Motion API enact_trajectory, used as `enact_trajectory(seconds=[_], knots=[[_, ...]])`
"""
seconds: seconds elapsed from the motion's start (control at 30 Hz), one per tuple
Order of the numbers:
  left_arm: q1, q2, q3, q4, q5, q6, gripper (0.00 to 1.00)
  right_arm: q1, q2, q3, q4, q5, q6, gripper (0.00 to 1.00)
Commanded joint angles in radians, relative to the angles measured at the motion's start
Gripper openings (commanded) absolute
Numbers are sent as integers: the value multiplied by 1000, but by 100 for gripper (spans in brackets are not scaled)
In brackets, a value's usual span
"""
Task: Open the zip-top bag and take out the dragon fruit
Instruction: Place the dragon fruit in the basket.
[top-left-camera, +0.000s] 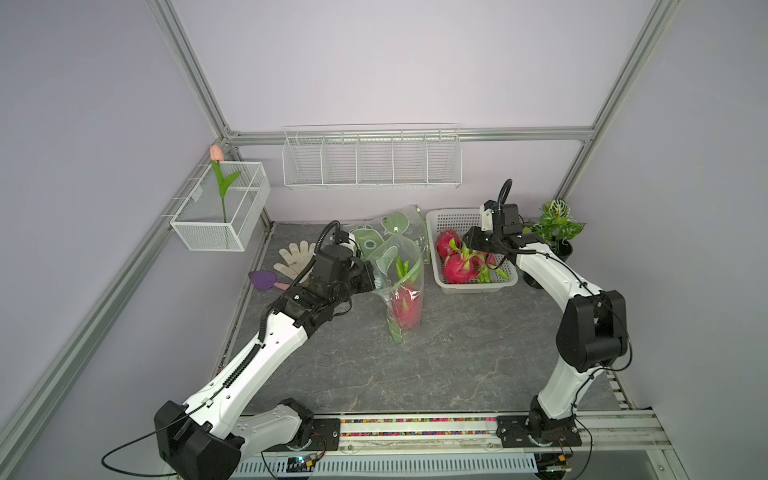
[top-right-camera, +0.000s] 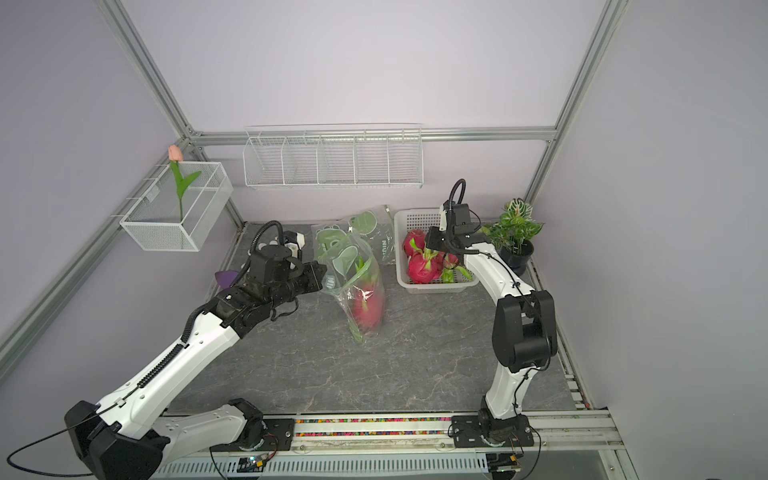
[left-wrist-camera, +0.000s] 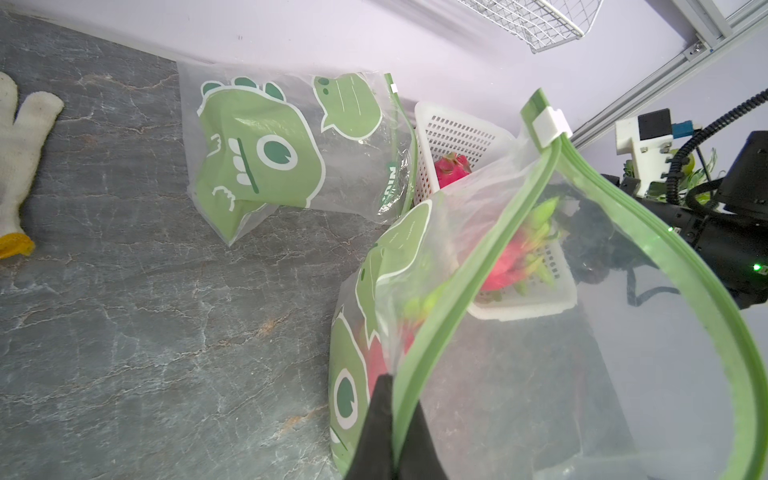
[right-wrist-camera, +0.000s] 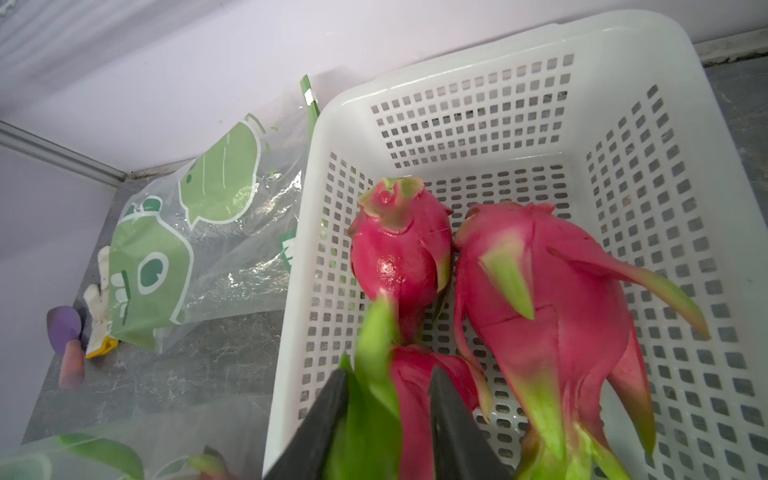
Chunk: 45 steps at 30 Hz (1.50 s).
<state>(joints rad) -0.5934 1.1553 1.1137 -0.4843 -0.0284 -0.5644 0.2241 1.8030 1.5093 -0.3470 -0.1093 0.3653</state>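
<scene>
My left gripper (top-left-camera: 374, 281) (left-wrist-camera: 395, 399) is shut on the green zip rim of the zip-top bag (top-left-camera: 399, 278) (left-wrist-camera: 457, 291). The bag stands on the table with its mouth pulled open. One magenta dragon fruit (top-left-camera: 407, 305) (top-right-camera: 368, 309) sits inside it. My right gripper (top-left-camera: 467, 246) (right-wrist-camera: 388, 386) hangs over the white plastic basket (top-left-camera: 473, 287) (right-wrist-camera: 498, 45). Its jaws stand apart, and the blurred green scales of a dragon fruit (right-wrist-camera: 415, 382) lie between them. Two more dragon fruits (right-wrist-camera: 401, 257) (right-wrist-camera: 552, 311) rest in the basket.
An empty dinosaur-print bag (top-left-camera: 399, 224) (left-wrist-camera: 270, 153) lies flat behind the held one. A white glove (top-left-camera: 295, 257) and a purple scoop (top-left-camera: 264, 279) lie at the back left. A potted plant (top-left-camera: 555, 226) stands right of the basket. Wire baskets (top-left-camera: 372, 160) hang on the walls.
</scene>
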Motion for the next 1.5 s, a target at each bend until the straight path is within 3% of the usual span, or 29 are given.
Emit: enact_trajectory(seconds=[0.0, 0.17, 0.37, 0.6, 0.77, 1.1, 1.47], knots=[[7, -13, -5, -8, -2, 6, 2, 1, -54, 35, -70, -33, -8, 48], [7, -19, -3, -8, 0, 5, 2, 4, -163, 41, -126, -79, 4, 56], [6, -19, 9, 4, 28, -9, 2, 29, -276, 84, -267, -116, 35, 58], [5, 3, 43, 23, 108, -22, 2, 127, -399, 121, -387, -94, 42, 58], [3, 24, 98, -23, 94, -46, 1, 217, -451, 164, -427, -86, 56, 56], [-85, 66, 185, -36, 59, -79, 1, 448, -416, 252, -402, -118, 115, 54], [-100, 97, 162, -20, 51, -120, 0, 491, -337, 203, -430, -23, 157, 51]])
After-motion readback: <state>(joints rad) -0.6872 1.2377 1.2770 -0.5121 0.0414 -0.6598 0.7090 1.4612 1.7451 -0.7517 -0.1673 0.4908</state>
